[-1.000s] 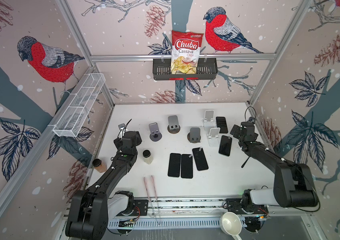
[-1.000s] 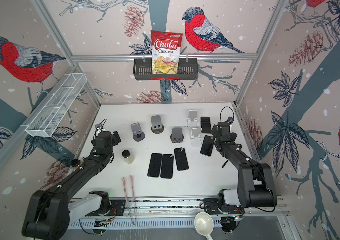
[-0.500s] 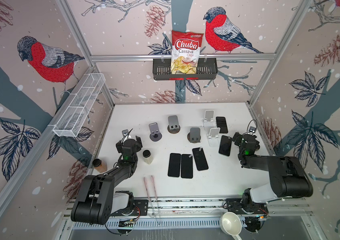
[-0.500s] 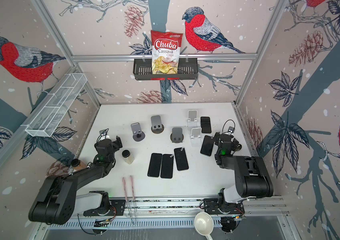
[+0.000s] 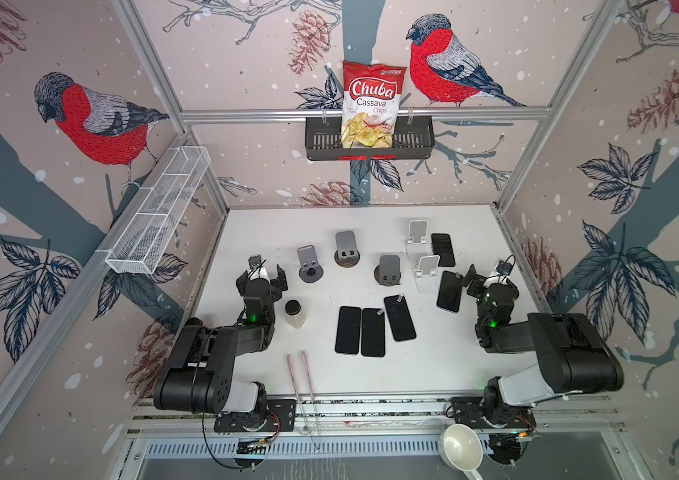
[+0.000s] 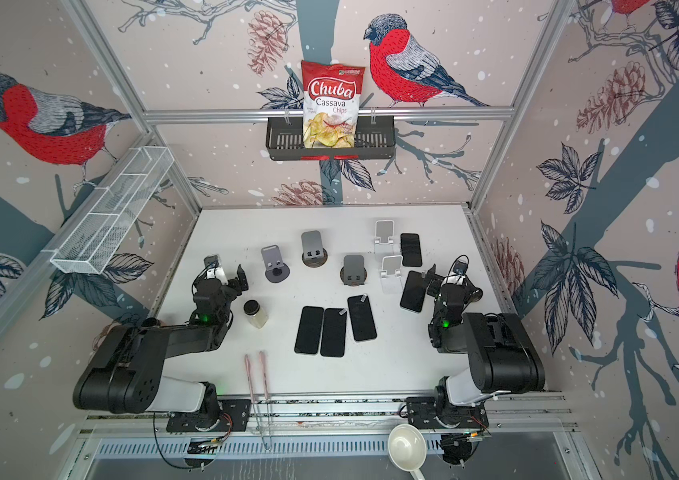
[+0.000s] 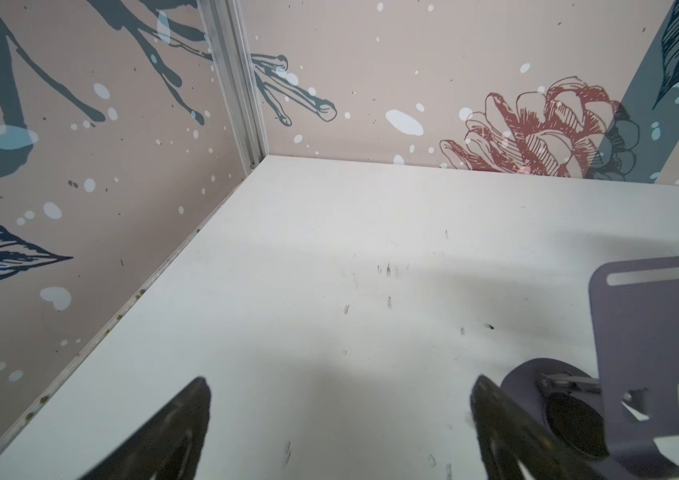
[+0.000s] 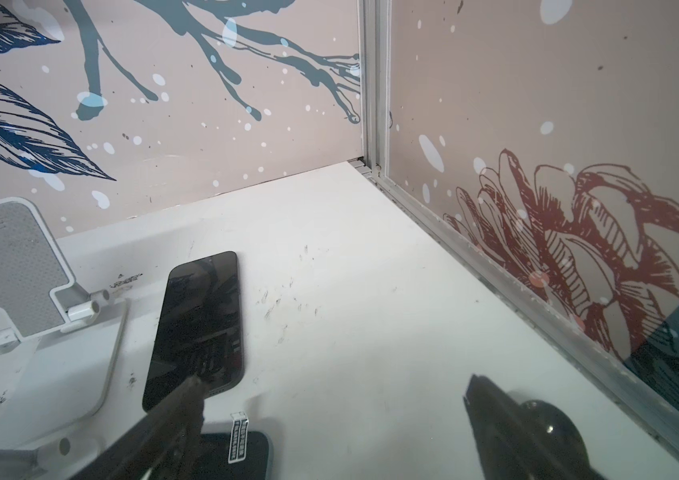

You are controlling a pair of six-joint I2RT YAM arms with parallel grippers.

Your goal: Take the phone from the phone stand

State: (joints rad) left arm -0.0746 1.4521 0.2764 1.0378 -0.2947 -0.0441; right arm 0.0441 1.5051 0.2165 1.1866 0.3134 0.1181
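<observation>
Top views, both of them, look down on a white, scuffed table boxed in by an aluminium frame and walls printed with red-breasted birds, pine cones and leaves. On the 12 o'clock wall a black basket holds a bag of cassava chips. A white wire shelf hangs on the 9 o'clock wall, and a white ladle lies past the table's 5 o'clock edge. A row of three dark phones lies near the middle. A small jar stands at 9 o'clock and pink tongs lie at 7 o'clock. The phone lies flat on the table at 3 o'clock, off the white phone stand and just beside that stand's 3 o'clock side. The right pincer is released, its jaws wide and grasping nothing, just beside the phone's 3 o'clock edge. The left pincer, at 9 o'clock, is likewise released and empty, near a purple stand. Compared with a second ago, both arms have folded in lower. The right pincer has drawn a little toward 6 o'clock. The phones, stands and jar lie where they were.
</observation>
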